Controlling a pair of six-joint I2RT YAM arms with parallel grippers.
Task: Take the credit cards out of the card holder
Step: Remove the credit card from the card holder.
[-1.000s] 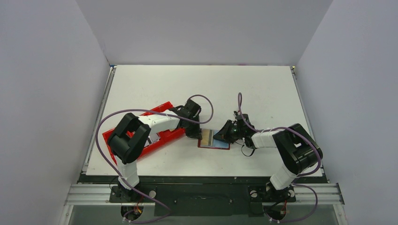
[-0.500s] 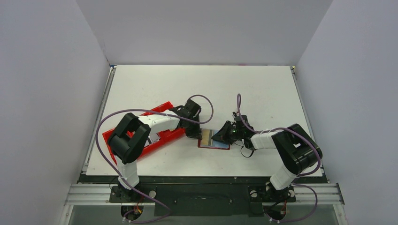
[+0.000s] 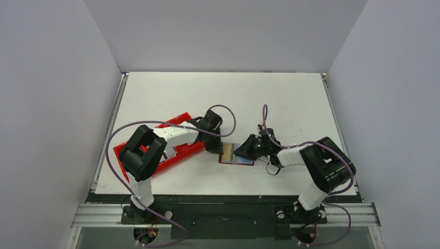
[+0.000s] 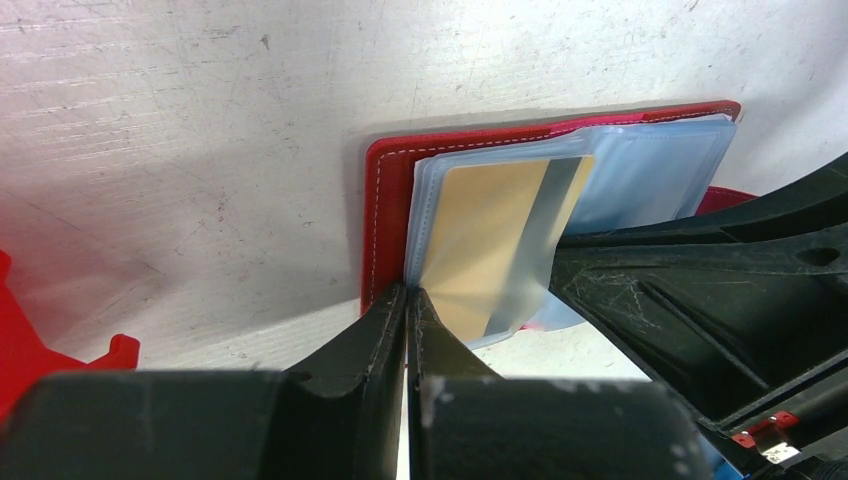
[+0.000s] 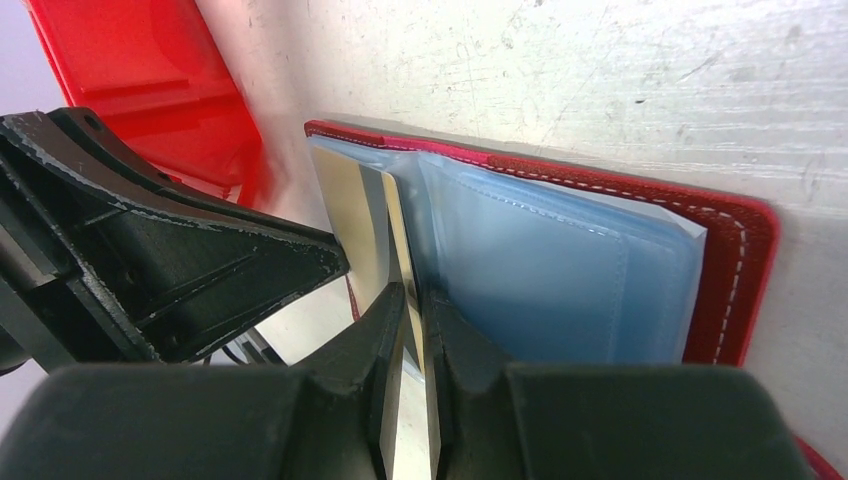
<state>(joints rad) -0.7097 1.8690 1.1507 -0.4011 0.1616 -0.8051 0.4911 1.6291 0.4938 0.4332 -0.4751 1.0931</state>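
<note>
**Card holder, open, one card clamped by the right arm**

Item 1. Card holder: dark-red bifold with pale stitching, lying open on the white surface near its front edge, between the two arms. The grey-blue clear pockets face up. The leaf nearest the left arm is raised off the cover.

Item 2. Credit card: gold-tan with a dark stripe along one edge. It is seen behind the clear plastic of the raised leaf and is tilted up from the holder.

Item 3. Right gripper: jaws nearly together, clamping the thin gold edge of the card at the holder's middle.

Item 4. Left gripper: jaws closed tip to tip. The tips sit at the corner of the raised leaf, on the holder's left edge. The plastic edge of the leaf is pinched between them.

Item 5. Tray: bright-red plastic, on the surface to the left of the holder and partly under the left arm.
</note>
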